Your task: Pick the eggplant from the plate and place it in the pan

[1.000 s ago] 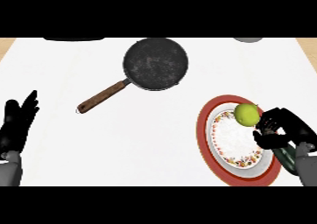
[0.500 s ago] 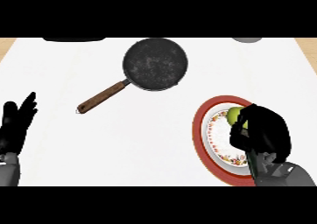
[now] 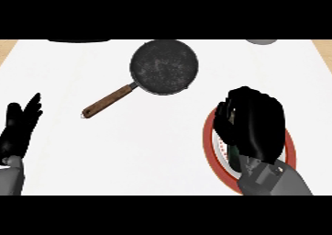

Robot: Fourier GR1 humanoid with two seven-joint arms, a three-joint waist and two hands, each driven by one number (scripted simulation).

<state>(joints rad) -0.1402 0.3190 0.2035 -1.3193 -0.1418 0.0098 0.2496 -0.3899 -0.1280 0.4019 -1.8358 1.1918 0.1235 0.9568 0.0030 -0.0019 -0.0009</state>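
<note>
A black pan (image 3: 164, 67) with a brown wooden handle (image 3: 109, 102) lies at the counter's far middle, its handle pointing toward the near left. At the right sits a red-rimmed plate (image 3: 211, 140). My right hand (image 3: 255, 124) is over it with its back to me and its fingers (image 3: 224, 120) closed around the eggplant, covering most of the plate. The eggplant is in that hand's grip, partly showing below it. At the left edge my left hand (image 3: 18, 131) rests open, fingers up, holding nothing.
A dark object (image 3: 77, 41) shows at the counter's far left edge and a grey one (image 3: 263, 41) at the far right. Wooden floor strips border the white counter on both sides.
My right hand moved from the plate's right edge up and leftward over it, and now hides the yellow-green round fruit seen earlier. The left hand and the pan stayed still.
</note>
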